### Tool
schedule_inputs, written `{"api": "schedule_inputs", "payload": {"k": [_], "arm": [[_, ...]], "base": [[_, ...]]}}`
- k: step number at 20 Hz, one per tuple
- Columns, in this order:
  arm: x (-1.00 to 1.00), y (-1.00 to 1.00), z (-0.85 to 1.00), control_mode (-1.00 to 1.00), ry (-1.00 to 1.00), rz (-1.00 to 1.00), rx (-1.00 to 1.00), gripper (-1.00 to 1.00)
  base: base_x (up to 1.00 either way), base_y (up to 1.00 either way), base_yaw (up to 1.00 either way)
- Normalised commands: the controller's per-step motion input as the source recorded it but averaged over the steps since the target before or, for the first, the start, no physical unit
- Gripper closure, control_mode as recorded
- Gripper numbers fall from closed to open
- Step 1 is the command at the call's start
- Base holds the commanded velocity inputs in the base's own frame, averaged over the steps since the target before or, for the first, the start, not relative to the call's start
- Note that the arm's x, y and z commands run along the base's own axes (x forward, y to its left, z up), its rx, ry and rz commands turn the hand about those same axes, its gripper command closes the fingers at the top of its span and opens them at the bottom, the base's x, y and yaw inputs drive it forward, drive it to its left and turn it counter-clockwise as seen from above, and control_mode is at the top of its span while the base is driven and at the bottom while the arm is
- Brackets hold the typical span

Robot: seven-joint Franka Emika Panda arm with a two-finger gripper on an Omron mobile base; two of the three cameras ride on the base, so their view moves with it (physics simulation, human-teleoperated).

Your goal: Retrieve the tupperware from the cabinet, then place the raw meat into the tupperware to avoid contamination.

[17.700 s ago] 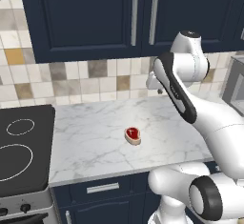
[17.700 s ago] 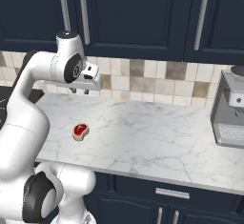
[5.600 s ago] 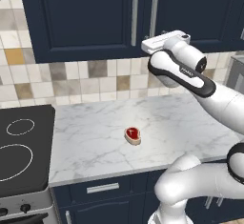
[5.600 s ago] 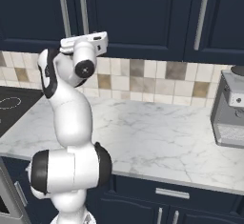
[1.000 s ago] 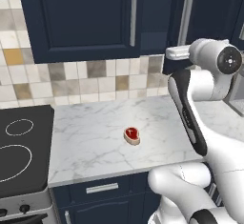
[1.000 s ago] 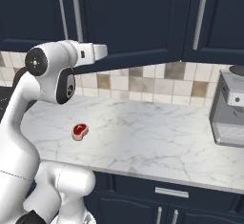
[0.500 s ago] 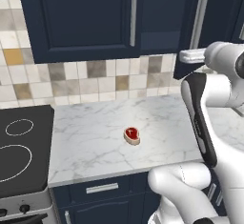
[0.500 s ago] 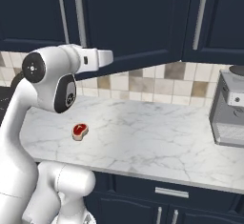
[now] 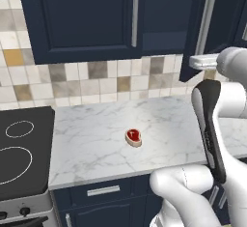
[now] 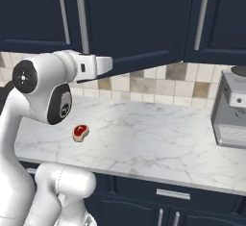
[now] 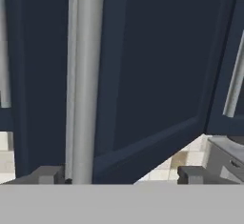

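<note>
Judging by looks, the cabinet door point(image 11: 157, 75) swings stiff, best pulled by its handle point(image 11: 86, 75); pincer point(image 11: 116, 174) fingers stand apart.

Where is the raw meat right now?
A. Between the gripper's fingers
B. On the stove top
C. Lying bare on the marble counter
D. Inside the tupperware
C: the raw meat lies directly on the marble counter, with no container around it, well below the gripper up at the cabinet door.
</note>
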Motion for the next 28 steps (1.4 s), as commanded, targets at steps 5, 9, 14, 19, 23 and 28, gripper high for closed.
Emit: {"api": "schedule_inputs", "payload": {"k": [5, 9, 14, 19, 23, 28], "arm": [[-0.69, 0.00, 0.01, -1.00, -0.06, -0.01, 0.00, -1.00], [-0.78, 0.12, 0.05, -1.00, -0.14, 0.00, -0.02, -1.00], [-0.64, 0.46, 0.01, -1.00, -0.23, -0.05, -0.09, -1.00], [-0.42, 0.56, 0.01, -1.00, -0.18, -0.11, -0.14, -1.00], [-0.38, 0.45, 0.04, -1.00, -0.03, -0.09, -0.16, -1.00], [-0.25, 0.30, 0.00, -1.00, 0.09, -0.10, -0.27, -1.00]], "base": [[0.00, 0.00, 0.00], [0.00, 0.00, 0.00], [0.00, 0.00, 0.00], [0.00, 0.00, 0.00], [0.00, 0.00, 0.00], [0.00, 0.00, 0.00]]}}
